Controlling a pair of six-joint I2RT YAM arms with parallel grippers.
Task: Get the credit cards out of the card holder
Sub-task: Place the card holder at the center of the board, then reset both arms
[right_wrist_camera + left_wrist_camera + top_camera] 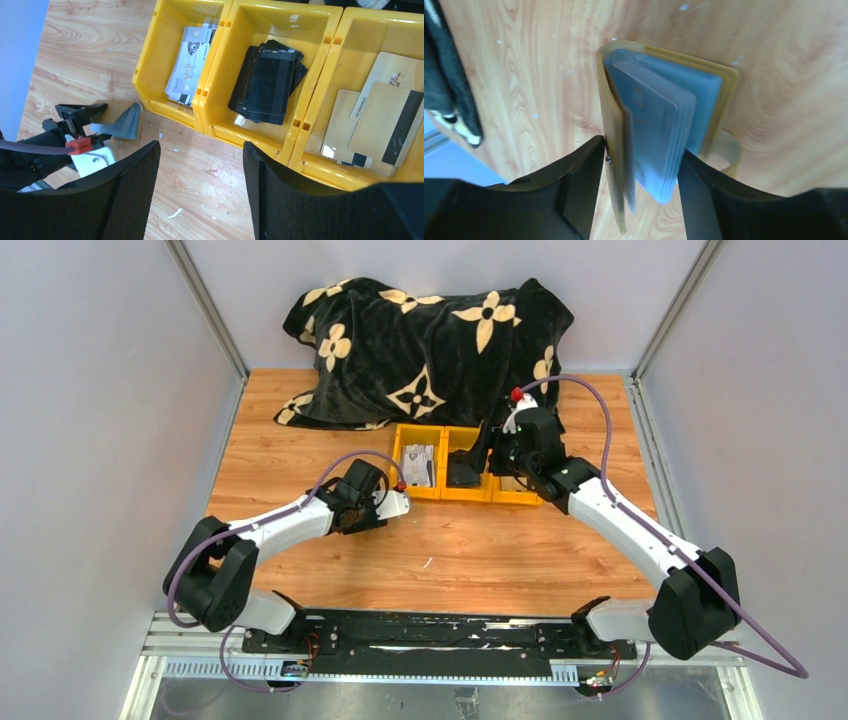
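My left gripper [641, 150] is opening around the card holder [659, 115], which has a mustard-yellow cover and blue-grey pockets and is open just above the wooden table. I cannot tell whether cards sit in its pockets. The holder also shows in the right wrist view [122, 122]; in the top view it is hidden by the left gripper [395, 502]. Pale whitish-grey credit cards [190, 65] lie in the left yellow bin [150, 75], also in the top view [420, 465]. My right gripper [200, 150] is open and empty, above the bins [490, 455].
Three yellow bins stand in a row at mid-table. The middle bin [220, 95] holds black cards [267, 82]; the right bin [320, 165] holds beige cards [385, 120]. A black blanket with cream flowers [420, 340] lies at the back. Grey walls close in both sides.
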